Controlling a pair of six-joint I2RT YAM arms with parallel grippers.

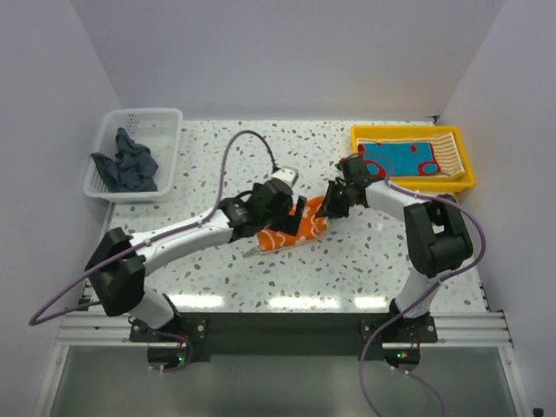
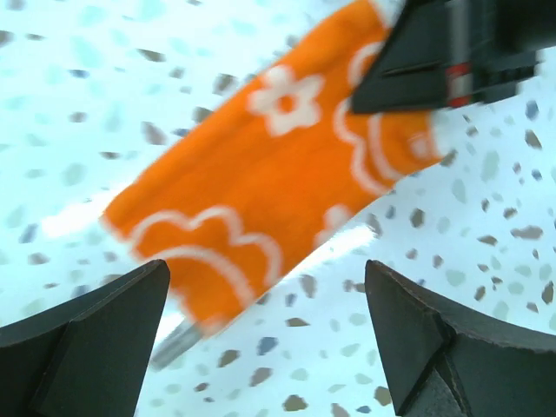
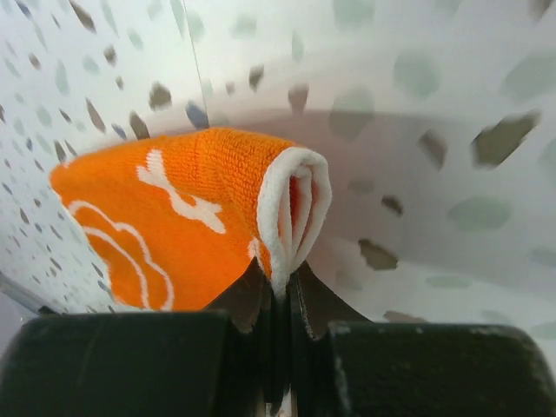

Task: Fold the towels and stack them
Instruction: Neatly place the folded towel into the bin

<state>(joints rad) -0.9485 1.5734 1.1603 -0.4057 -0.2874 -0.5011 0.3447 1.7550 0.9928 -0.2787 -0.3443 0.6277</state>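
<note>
Centre frame: folded orange towel (image 1: 291,230) w/ white flower print lies on speckled surface (image 1: 373,252). Right fingers (image 3: 278,306) pinched shut on its rolled, white-edged end. Left fingers (image 1: 280,208) spread wide above it, holding nothing. Upper right: teal towel (image 1: 400,158) in yellow tray (image 1: 465,181). Upper left: dark towel (image 1: 130,165) in white basket (image 1: 104,187).

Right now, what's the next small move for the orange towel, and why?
Probably lift the right gripper, shut on the end of the folded orange towel, and carry it toward the yellow tray holding the teal towel. The left gripper stands open above it, so nothing else holds it.
</note>
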